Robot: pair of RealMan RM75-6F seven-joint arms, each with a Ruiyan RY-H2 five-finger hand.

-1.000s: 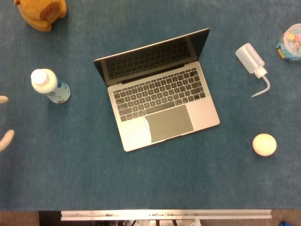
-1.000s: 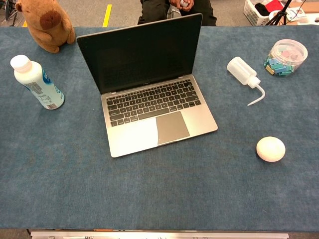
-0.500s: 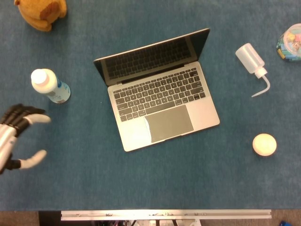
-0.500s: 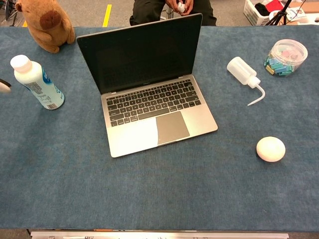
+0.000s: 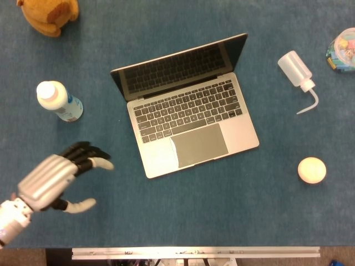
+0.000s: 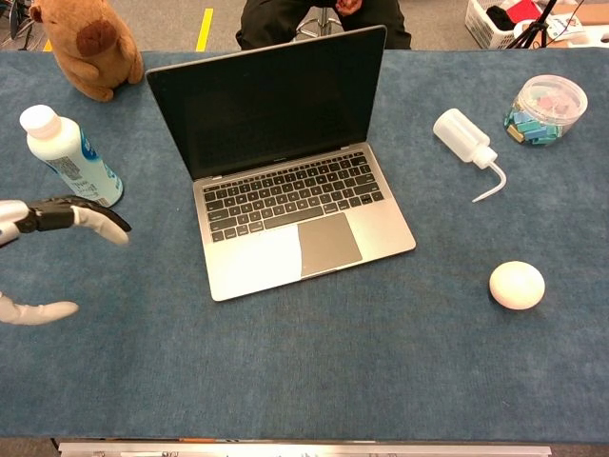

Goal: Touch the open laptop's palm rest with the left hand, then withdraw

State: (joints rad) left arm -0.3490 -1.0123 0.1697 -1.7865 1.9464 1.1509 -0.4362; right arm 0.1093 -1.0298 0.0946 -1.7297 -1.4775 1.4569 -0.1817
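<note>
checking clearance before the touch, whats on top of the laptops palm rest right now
Nothing rests on the laptop; its palm rest and trackpad show bare in both views. The left hand hovers over the table to its left, open and holding nothing.

Only the left hand [image 5: 55, 180] is showing, down in the lower-left corner of the head view; silver back facing up, dark fingers [image 5: 83, 152] stretched out and fanned toward the right, pale thumb sticking out apart from them lower down, nothing in its grasp. From the chest view the same left hand [image 6: 38, 238] just pokes in at the left edge; you get the dark fingers with a light tip, the thumb as a separate pale bit below, and the wrist and arm are cut off by the frame.
</note>
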